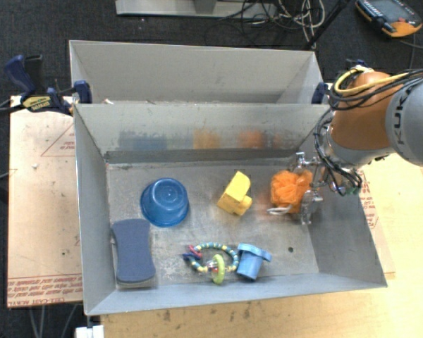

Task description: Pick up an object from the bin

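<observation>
Camera view, from above and a little to the side: I look down into the grey metal bin [92, 189] and take as my mark the yellow block [235, 193], which lies about in the middle of the floor.

To the right of the yellow block, near it but not touching, lies an orange thing [289, 187]. It looks soft and ruffled, perhaps a mesh scrubber or a crumpled cloth; the view is not good enough to say which. The gripper [305, 189] is down at this orange thing, on the side away from the yellow block, and its metal parts overlap the orange edge. Whether it is clenched on the orange thing or released I cannot tell, because the wrist and its cables cover that place. The arm [366, 122], with its orange cover, comes in over the bin's wall further right of the yellow block.

To the left of the yellow block a round blue bowl [165, 203] stands upside down. Further left and closer to the near wall lies a flat dark-blue pad [132, 251] with rounded corners. Straight from the yellow block towards the near wall lies a ring toy [211, 258] of green, blue and pink beads. Just beside it, on its right, a small light-blue cup [251, 263] lies on its side. Whether any of these things carries a label I cannot tell.
</observation>
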